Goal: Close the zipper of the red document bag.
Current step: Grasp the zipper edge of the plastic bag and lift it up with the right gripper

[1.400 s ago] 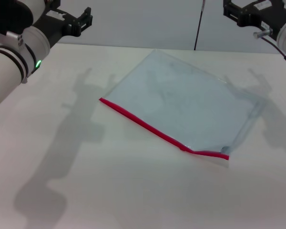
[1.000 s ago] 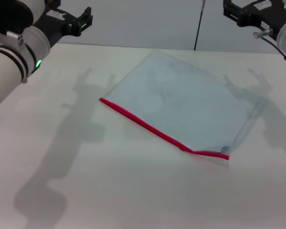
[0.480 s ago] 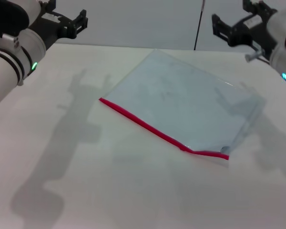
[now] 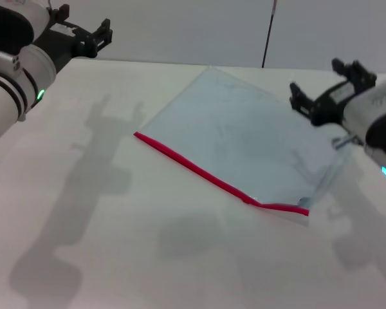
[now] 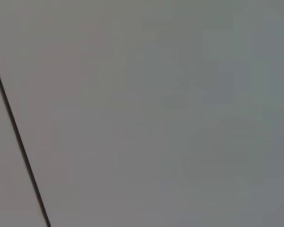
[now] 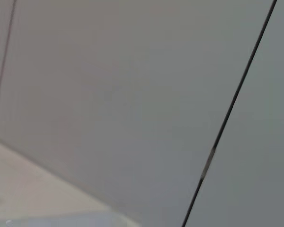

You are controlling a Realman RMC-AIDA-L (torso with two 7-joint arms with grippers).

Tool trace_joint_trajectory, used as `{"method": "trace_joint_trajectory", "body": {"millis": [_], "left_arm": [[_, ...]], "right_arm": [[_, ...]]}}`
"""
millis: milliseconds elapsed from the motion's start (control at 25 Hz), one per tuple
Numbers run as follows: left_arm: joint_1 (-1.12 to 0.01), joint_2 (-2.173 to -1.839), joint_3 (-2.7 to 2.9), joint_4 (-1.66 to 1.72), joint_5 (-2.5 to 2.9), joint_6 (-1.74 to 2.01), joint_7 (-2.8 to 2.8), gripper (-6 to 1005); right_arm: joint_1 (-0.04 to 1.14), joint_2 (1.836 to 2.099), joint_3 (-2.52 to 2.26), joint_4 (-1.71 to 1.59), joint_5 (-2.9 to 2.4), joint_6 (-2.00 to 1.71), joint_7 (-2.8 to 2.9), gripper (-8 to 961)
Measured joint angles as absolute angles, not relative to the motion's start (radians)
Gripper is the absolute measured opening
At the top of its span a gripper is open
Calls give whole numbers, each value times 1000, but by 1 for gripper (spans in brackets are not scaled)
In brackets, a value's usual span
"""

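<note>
The right hand (image 4: 321, 96), fingers apart and empty, hovered above the red document bag (image 4: 244, 141); the left hand (image 4: 80, 35), also spread, hung aside. The zipper (image 4: 212, 175) lay untouched, so closing seemingly had not begun.

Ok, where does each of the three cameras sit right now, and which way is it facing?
Head view: looks down at the table and red document bag; left end effector and right end effector both show.
Left wrist view: faces a blank wall; no body shows.
Right wrist view: faces wall, table edge; no body.
Shared: wrist views both show a dark wall line.
</note>
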State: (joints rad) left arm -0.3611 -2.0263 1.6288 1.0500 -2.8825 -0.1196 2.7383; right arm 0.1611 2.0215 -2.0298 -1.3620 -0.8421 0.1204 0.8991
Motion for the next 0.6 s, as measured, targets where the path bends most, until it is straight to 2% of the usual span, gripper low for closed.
{"method": "trace_joint_trajectory", "body": {"millis": [200, 400, 520, 600], "left_arm": [[-354, -2026, 1629, 1048, -2884, -120, 2736, 812], [-359, -2026, 1629, 1038, -2887, -120, 2733, 811], [-361, -2028, 1629, 1037, -2888, -121, 2730, 811], [-361, -2028, 1629, 1037, -2888, -124, 2730, 811]], "right_arm": [[78, 2019, -2102, -1465, -811, 124, 899, 803], [65, 2007, -2094, -1476, -649, 60, 904, 801], [88, 1954, -2096, -1458, -491, -21, 908, 801], [115, 1897, -2121, -1446, -374, -74, 909, 800]]}}
